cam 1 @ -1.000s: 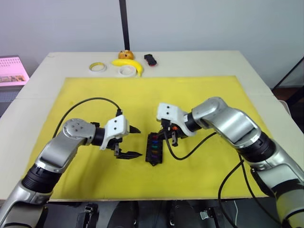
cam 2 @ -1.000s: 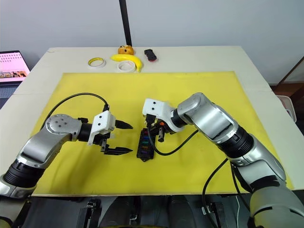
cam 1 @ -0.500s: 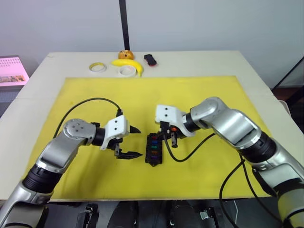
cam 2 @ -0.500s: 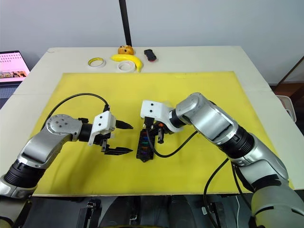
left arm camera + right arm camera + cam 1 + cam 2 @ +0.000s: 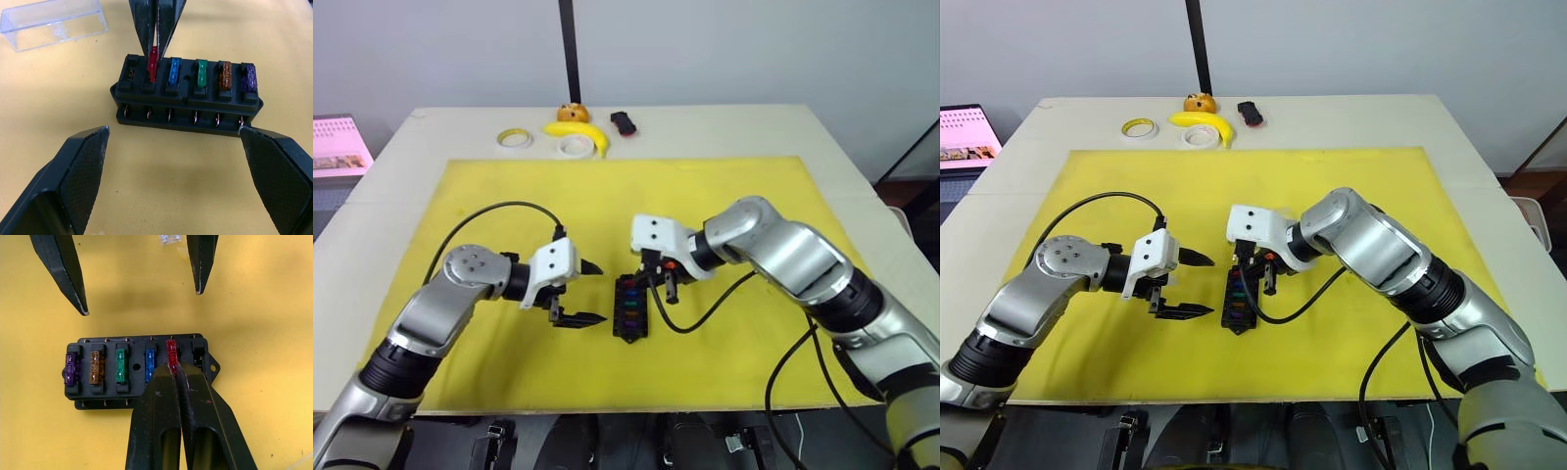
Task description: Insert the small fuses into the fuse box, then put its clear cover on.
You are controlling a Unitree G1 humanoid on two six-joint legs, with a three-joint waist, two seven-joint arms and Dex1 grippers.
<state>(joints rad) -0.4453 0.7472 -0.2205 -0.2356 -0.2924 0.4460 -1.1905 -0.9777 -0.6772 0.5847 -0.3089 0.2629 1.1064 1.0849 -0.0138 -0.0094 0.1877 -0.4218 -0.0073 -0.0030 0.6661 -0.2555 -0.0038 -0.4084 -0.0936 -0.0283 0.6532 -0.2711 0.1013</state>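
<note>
right hand – pinching red fuse | left hand – spread wide

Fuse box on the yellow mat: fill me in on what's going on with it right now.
The right pincer is shut on a red fuse, pushing it into the second slot from one end of the fuse box. Blue, green, orange-brown and purple fuses already sit in their slots; the end slot beside the red one looks empty. The left pincer hangs open beside the box. The clear cover lies apart on the mat, not yet fitted.
</note>
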